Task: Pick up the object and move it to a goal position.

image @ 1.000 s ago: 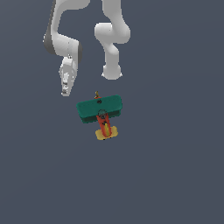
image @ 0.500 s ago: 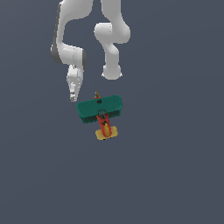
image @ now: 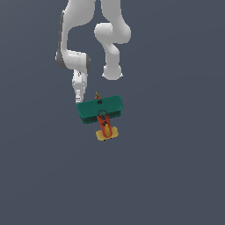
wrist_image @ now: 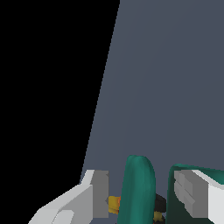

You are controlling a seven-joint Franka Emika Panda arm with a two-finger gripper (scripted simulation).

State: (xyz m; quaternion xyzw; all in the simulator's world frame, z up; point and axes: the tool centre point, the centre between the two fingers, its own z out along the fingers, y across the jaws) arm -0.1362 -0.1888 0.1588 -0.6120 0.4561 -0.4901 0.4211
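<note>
Toy airplane (image: 100, 110) with broad teal-green wings, red-orange fuselage, yellow tail and tiny brown nose, flat on plain grey-blue tabletop (image: 176, 167), near the middle of the exterior view, nose toward the robot's base, tail toward the camera; white Panda arm (image: 74, 39) bent down from above, pincer (image: 79, 99) low at the wing tip on the exterior view's left, just beside or touching its edge, exact contact impossible to judge from that view; in the wrist view, two pale grey fingers (wrist_image: 98, 192) apart, one rounded teal wing edge (wrist_image: 139, 192) upright in the gap between them, a second teal surface behind the other finger, a bit of yellow-orange and dark detail low between wing and finger; neither pad visibly pressed against the wing, a slim gap on each side; airplane not lifted, wings level, whole toy resting on the surface; one side of the wrist view plain black, beyond the grey surface's edge
</note>
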